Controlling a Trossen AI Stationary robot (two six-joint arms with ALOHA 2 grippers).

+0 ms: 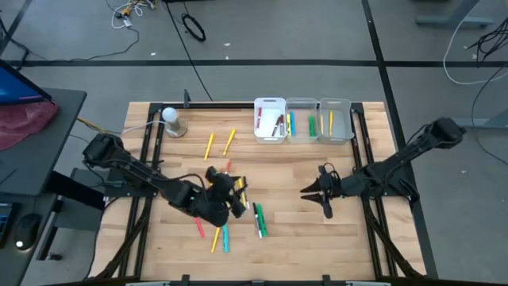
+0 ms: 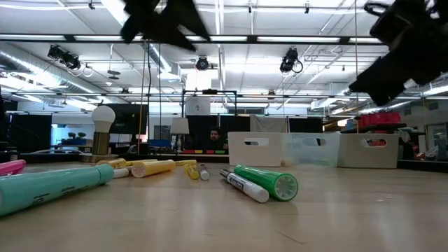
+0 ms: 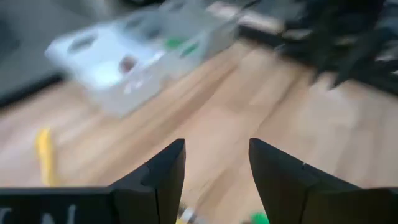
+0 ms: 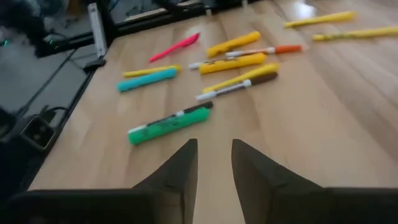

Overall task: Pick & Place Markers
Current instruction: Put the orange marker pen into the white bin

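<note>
Left pincer over loose cluster of thin yellow, orange, pink, green and cyan marker pens on pale wooden bench, fingers apart, nothing between. Right pincer well to the right of that cluster, fingers apart, empty. Two yellow pens lying between cluster and row of three small white and clear plastic bins; more pens inside the bins. White-bulbed lamp left of bins.

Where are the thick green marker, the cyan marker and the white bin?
Thick green marker (image 4: 170, 124): right wrist view, mid-barrel.
Cyan marker (image 4: 148, 79): right wrist view, mid-barrel.
White rectangular plastic bin (image 1: 269, 103): high view, far rim.
</note>
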